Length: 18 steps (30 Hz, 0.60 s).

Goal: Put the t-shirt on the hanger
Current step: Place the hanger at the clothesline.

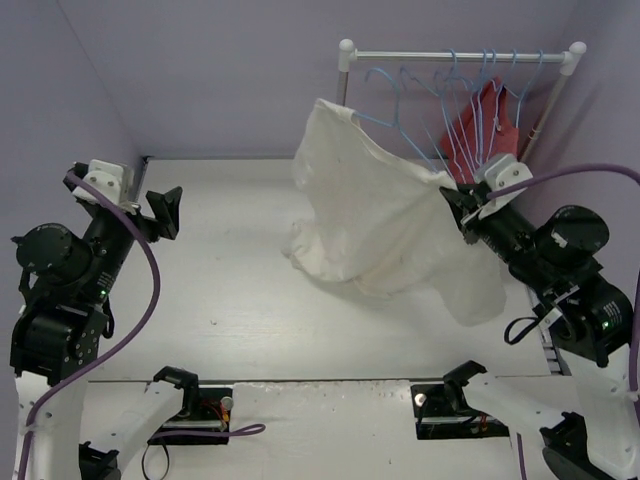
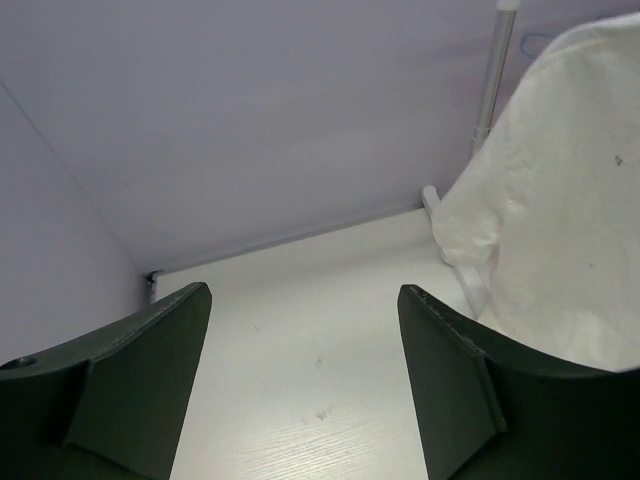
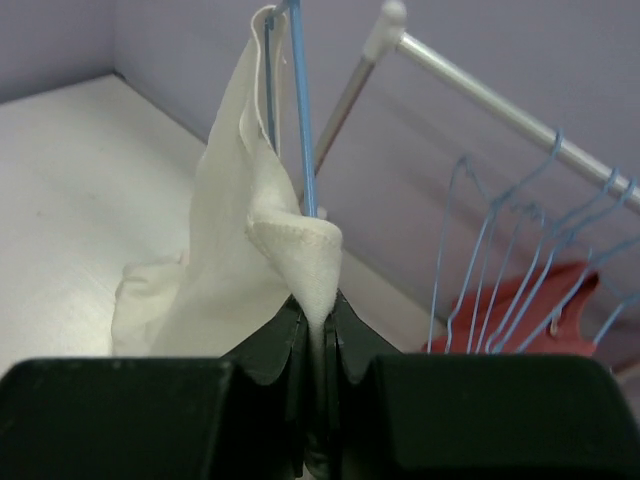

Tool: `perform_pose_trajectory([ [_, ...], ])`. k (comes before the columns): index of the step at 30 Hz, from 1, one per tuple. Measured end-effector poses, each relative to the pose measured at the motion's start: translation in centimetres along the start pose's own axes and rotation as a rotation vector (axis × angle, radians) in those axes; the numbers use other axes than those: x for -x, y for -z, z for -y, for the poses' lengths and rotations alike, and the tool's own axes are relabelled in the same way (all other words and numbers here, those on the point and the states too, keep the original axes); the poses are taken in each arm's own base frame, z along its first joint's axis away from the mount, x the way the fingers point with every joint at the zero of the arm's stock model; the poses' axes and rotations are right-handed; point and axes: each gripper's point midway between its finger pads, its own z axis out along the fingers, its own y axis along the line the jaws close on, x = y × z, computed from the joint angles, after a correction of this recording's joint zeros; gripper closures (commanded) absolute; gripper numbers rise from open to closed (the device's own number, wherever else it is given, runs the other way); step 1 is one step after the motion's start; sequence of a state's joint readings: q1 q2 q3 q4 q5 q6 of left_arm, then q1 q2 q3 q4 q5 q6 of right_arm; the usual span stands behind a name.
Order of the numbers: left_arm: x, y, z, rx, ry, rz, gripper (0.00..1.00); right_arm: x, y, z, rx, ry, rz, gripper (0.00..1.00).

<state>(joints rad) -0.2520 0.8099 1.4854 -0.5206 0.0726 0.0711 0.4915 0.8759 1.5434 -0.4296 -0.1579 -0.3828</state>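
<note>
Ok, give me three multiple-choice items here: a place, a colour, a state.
1. The red-coral fabric garment hangs: A on the white metal rail; B in a drawer; C on a chair.
2. The thin wire hangers on the rail are: A black; B light blue; C white.
3. The right end effector is: A open; B shut on the cream cotton t-shirt; C shut on a cup.
Key: A, red shows among the hangers; B, both views agree; B, cloth pinched in its jaws.
</note>
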Motion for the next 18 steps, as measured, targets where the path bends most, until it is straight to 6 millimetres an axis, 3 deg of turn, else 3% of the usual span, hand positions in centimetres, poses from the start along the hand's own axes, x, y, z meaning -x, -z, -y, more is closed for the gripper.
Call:
perform_pose_trajectory([
  [4,-2.6,-1.1,0.9,-0.029,0.027,-0.071,0.29,-3.9,1.0,0.1,-0.07,-0.048,-0.094,1.0],
  [9,-4.6,-2.1,1.9,-0.065,0.072,-0.129,0.29,-7.9,0.4,1.2,-0.186,-0.083,-0.222,1.0],
  [14,-6.1,-2.6,2.7,-0.091,0.105,-0.167,0.29,-10.7,-2.1,3.2,-0.305,-0.072,-0.369,1.0],
  [18,-6.6,-2.7,3.0,-0.1,0.12,-0.181,0.29,-11.6,-5.7,5.4,-0.372,-0.066,-0.451,1.0],
])
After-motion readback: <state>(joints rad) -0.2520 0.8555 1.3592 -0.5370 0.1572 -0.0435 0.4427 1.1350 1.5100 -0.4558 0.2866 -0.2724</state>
